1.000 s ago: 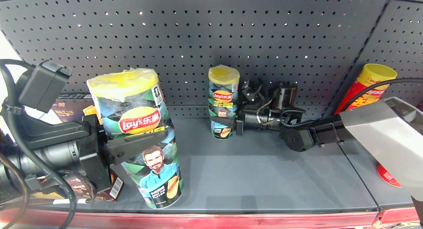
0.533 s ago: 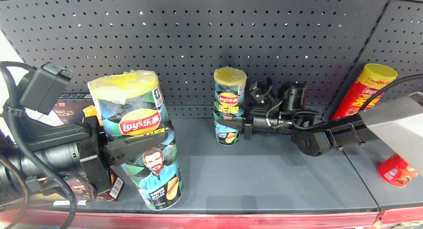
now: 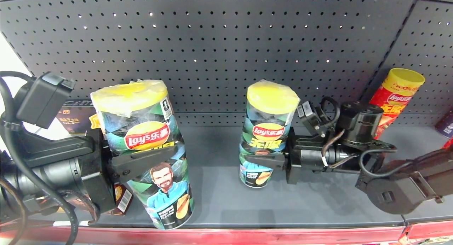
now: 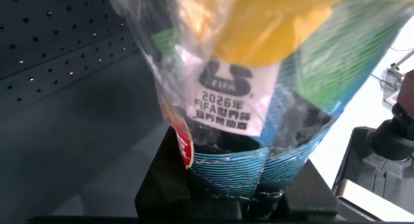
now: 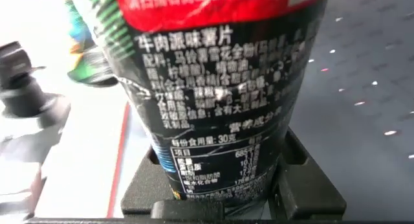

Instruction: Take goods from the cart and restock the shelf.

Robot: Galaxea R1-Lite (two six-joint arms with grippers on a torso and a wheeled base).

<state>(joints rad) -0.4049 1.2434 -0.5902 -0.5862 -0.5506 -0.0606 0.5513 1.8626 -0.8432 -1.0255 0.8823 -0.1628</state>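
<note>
Two green-and-blue chip cans with yellow lids stand over the grey shelf [image 3: 219, 199]. My left gripper [image 3: 141, 160] is shut on the left chip can [image 3: 148, 146] near the shelf's front left edge; that can [image 4: 259, 88] looms close in the left wrist view, held at its lower part. My right gripper [image 3: 269, 160] is shut on the second chip can [image 3: 263, 135] at mid shelf, gripping its lower half. In the right wrist view this can [image 5: 220, 101] sits between the jaws, its printed label facing the camera.
A red chip can with a yellow lid [image 3: 396, 96] leans against the pegboard at the right. Dark brown boxes [image 3: 76, 114] lie at the far left behind my left arm. The perforated back wall [image 3: 219, 43] closes the shelf; a red strip [image 3: 226, 236] marks its front edge.
My right gripper has carried its can forward and to the right, away from the back wall. The left gripper and its can have hardly moved.
</note>
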